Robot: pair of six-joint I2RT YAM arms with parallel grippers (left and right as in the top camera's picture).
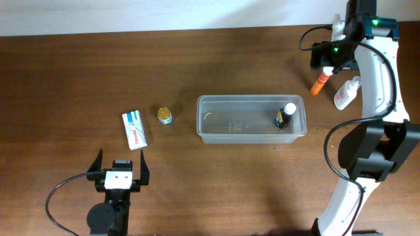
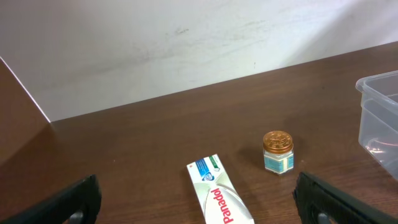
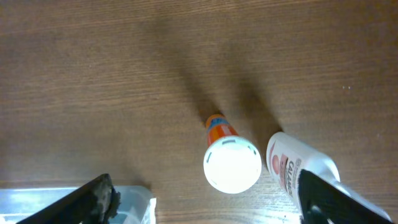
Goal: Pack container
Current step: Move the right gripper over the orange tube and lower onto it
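Observation:
The clear container lies mid-table with a dark, white-capped bottle standing at its right end. High over the far right, my right gripper is open above an orange bottle with a white cap. The cap shows just ahead of the wide-apart fingers, untouched. A white calamine bottle stands beside it, by the right finger. My left gripper stands open near the front left, holding nothing. Ahead of it are a white Panadol box and a small gold-lidded jar.
A corner of the container shows by the right gripper's left finger, and its left end at the edge of the left wrist view. A pale wall runs along the table's far edge. The right arm's white links stand along the right side.

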